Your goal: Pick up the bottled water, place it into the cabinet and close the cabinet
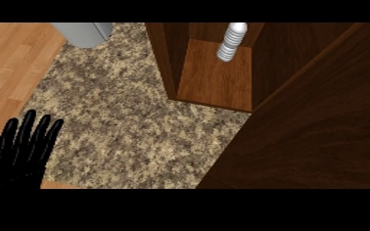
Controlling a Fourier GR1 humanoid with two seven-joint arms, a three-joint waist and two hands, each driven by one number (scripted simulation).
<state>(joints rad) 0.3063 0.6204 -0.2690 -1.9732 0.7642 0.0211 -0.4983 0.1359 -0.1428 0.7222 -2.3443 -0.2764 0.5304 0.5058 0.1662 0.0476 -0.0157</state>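
Left hand (27,144) rests open, fingers straight and empty, at the counter's (123,112) lower-left edge; bottled water (232,41) stands upright inside the cabinet (217,78).

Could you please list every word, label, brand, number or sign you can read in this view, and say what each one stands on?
None can be read.
The ribbed white water bottle standing inside the dark wooden cabinet shows no label or print.
The grey metal container at the top edge is plain.
The speckled granite counter, the open cabinet door and the black left hand carry no markings.
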